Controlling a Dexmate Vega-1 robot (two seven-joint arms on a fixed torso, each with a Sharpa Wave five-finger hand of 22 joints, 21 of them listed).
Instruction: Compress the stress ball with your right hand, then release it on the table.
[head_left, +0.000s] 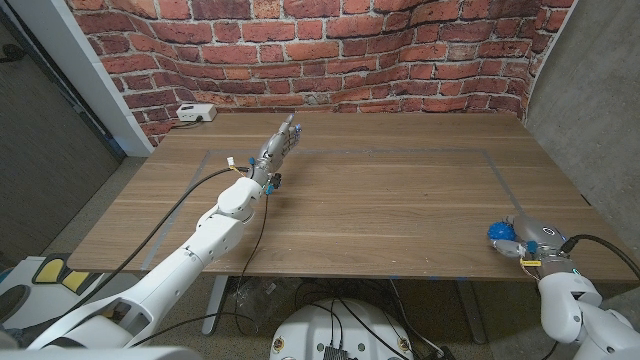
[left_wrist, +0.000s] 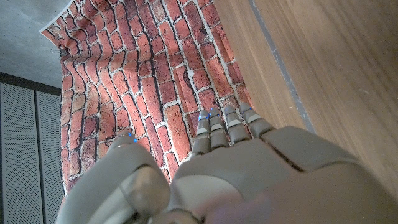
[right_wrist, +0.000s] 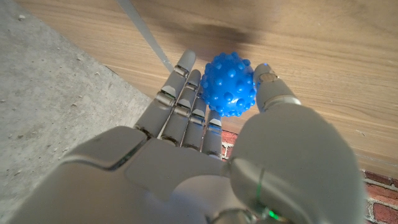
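The right hand (head_left: 527, 238) sits near the table's front right corner, at about four o'clock on the tabletop, and it has the blue spiky stress ball (head_left: 499, 235) between its thumb and its fingers. From the right wrist view the fingers (right_wrist: 180, 99) lie along one side of the ball (right_wrist: 229, 84) and the thumb (right_wrist: 272, 84) presses the other side, so the ball is pinched rather than lying free. Whether the ball also touches the wood beneath it I cannot tell.

Across the wooden table (head_left: 400, 200), well apart from that, the left hand (head_left: 283, 137) stands at about eleven o'clock, near the back edge, its fingers straight and close together, pointing toward the brick wall (head_left: 320, 50). It holds nothing; in the left wrist view the fingers (left_wrist: 214, 127) reach out side by side toward the bricks.

A small white box (head_left: 195, 113) with a cable sits on the far left corner of the table, against the wall. A faint taped outline (head_left: 500, 170) runs across the tabletop.
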